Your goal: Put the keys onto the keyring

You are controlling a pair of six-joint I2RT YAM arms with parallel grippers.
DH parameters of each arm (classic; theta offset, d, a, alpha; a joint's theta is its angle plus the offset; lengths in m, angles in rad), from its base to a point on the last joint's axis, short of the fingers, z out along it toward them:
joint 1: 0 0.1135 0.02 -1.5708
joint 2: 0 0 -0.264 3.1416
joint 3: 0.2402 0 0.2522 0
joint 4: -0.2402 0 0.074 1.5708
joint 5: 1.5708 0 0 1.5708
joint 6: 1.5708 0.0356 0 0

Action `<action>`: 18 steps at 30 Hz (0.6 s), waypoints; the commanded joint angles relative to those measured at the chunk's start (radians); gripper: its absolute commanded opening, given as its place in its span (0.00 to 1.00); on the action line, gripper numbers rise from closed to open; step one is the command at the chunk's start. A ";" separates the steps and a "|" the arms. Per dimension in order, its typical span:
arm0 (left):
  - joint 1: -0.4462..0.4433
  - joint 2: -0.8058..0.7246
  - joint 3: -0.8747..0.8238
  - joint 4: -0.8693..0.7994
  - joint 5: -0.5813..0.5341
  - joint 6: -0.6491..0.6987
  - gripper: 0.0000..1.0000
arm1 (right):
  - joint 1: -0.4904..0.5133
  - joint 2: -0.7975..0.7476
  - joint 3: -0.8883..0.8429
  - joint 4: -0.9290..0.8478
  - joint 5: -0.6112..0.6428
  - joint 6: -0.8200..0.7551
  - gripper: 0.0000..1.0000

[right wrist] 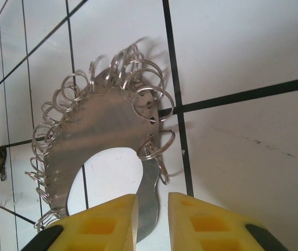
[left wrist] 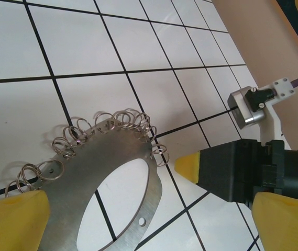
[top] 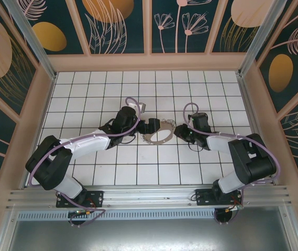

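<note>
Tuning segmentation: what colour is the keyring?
Silvery-grey metal; the keyring shows best in the right wrist view.

The keyring is a flat band of bare silvery metal with a brushed, faintly streaked satin finish. Its outer edge is fringed with thin, bright, polished wire rings. At the left edge of the right wrist view, the keys look like dark, dull metal. The right gripper has fingers of matt yellow plastic. The table is smooth white tile with a soft gloss, and the rails along the bottom of the top view are pale ribbed aluminium.
</note>
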 commanded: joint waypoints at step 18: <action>-0.008 -0.006 0.024 0.021 0.011 0.002 0.99 | -0.003 0.094 0.032 0.078 -0.031 -0.019 0.17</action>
